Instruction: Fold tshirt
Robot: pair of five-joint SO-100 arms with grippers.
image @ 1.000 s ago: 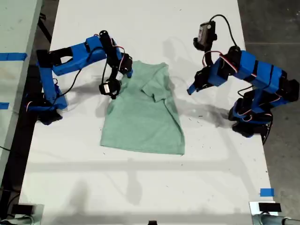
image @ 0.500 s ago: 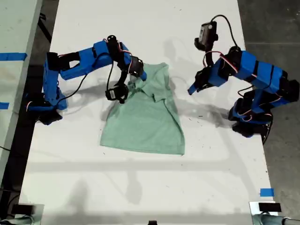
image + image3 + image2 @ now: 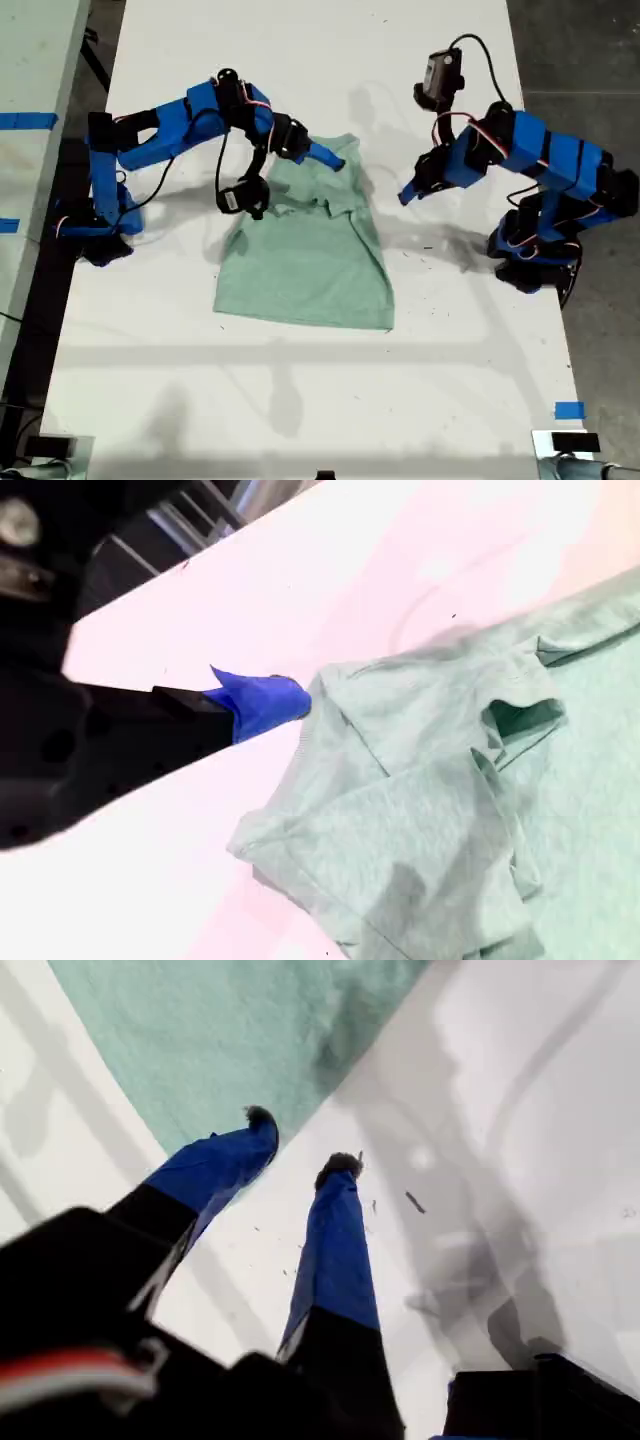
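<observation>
The pale mint-green tshirt [image 3: 310,250] lies on the white table [image 3: 300,400], its lower half flat and its upper part bunched. My second gripper [image 3: 328,157], on the arm at the exterior view's left, reaches over the collar area. In the second wrist view its blue tip [image 3: 290,700] meets a raised fold of the tshirt [image 3: 440,820] but the gripper is open. My first gripper [image 3: 408,190], on the arm at the exterior view's right, hovers beside the shirt. It stands open [image 3: 300,1142] with bare table between its fingers, and the tshirt [image 3: 220,1040] lies just beyond them.
A second table with blue tape [image 3: 25,120] runs along the exterior view's left, across a dark gap. A blue tape mark [image 3: 568,410] sits near the table's front corner on the exterior view's right. Dark floor [image 3: 580,60] lies past that side's edge.
My second gripper has swept from the shirt's shoulder toward the exterior view's right, drawing the cloth over the collar area. My first gripper has stayed in place.
</observation>
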